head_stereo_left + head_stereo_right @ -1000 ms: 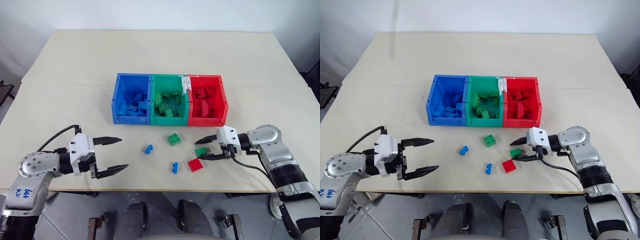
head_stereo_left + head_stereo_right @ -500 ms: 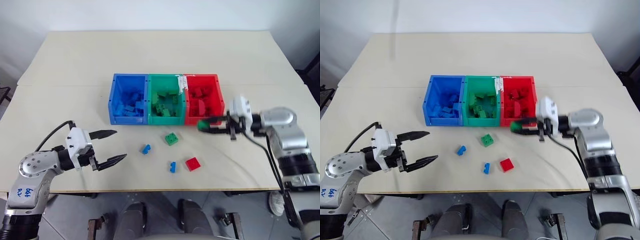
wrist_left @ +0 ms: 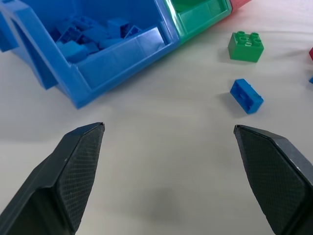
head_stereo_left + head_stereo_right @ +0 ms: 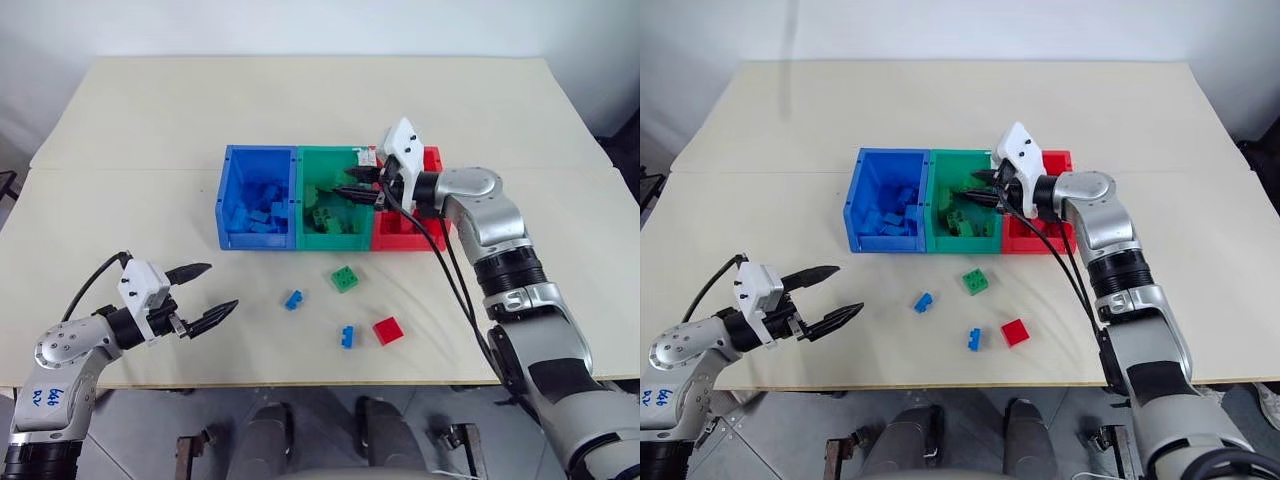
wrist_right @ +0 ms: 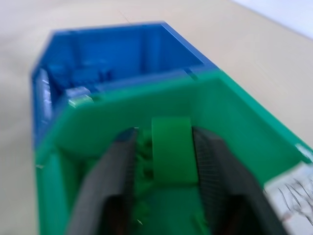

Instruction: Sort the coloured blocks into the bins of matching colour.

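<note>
Bins mostly filled | our right gripper [image 5: 164, 161] over green bin [image 4: 312, 165], fingers around a green block [image 5: 170, 149], contact unclear | our left gripper [image 4: 200, 296] wide, empty | we count four blocks on table [image 4: 120, 220]: green block [image 4: 345, 278], two blue, one red

Bins — three, set side by side at the centre of the frame: one blue bin [image 4: 258, 205], one green bin [image 4: 325, 232], one red bin [image 4: 405, 236].

Loose blocks on the table [image 4: 130, 130], lower centre of the frame — four: two blue blocks [image 4: 294, 298] [image 4: 347, 336], one green block [image 4: 345, 279], one red block [image 4: 388, 330].

Blocks inside the bins: several of matching colour in each, too heaped to count.

Grippers: two.
</note>
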Motion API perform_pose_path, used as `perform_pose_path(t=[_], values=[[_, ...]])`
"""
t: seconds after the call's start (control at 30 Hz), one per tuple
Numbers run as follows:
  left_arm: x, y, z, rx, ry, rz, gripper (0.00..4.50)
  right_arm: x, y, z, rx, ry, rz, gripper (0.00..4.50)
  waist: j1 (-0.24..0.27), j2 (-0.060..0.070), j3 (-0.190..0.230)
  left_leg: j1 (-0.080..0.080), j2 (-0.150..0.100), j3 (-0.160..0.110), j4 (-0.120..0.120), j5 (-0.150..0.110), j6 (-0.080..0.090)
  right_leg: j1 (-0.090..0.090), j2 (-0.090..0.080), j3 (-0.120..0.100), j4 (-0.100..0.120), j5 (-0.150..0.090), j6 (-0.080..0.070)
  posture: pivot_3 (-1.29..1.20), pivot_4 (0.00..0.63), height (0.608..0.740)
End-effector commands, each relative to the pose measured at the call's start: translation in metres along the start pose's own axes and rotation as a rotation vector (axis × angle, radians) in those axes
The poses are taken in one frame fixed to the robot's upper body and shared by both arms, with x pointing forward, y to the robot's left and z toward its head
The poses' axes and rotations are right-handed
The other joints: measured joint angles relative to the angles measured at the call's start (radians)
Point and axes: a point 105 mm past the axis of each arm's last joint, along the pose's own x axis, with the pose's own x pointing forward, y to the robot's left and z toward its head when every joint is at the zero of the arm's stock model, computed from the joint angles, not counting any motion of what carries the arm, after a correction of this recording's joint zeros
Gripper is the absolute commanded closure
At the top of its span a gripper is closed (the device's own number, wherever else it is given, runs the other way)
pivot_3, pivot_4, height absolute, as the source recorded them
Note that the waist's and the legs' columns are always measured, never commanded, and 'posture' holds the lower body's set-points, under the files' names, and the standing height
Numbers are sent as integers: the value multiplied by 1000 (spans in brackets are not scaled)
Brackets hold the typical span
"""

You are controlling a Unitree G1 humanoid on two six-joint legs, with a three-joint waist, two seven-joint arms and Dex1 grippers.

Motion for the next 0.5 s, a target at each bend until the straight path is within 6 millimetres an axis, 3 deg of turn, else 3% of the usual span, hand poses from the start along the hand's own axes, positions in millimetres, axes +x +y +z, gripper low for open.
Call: perform_pose_path(t=[0.03,0.13,0.17,0.43,0.5], values=[[0,-3,14,48,-38,-11,0,-14,-3,25,-45,-88,27,1147,0,0,0,0,1,1,0,0,0,0,0,-1,0,0,0,0,150,740],[7,-7,20,53,-59,-49,0,-36,3,24,-56,-110,75,119,1,0,0,0,2,2,0,0,0,0,0,-2,0,0,0,0,150,740],[11,-9,22,57,-63,-71,0,-47,7,21,-67,-113,94,37,5,0,0,0,2,2,0,0,0,0,0,-2,0,0,0,0,150,740],[36,-31,30,104,-55,-298,0,-151,26,-21,-106,-23,79,37,30,0,0,1,1,11,3,-1,2,2,0,-3,-1,0,0,0,150,740],[42,-40,31,95,-48,-393,0,-190,31,-37,-117,19,46,37,29,0,0,1,1,13,4,-1,2,3,0,-2,-1,0,0,0,150,740]])
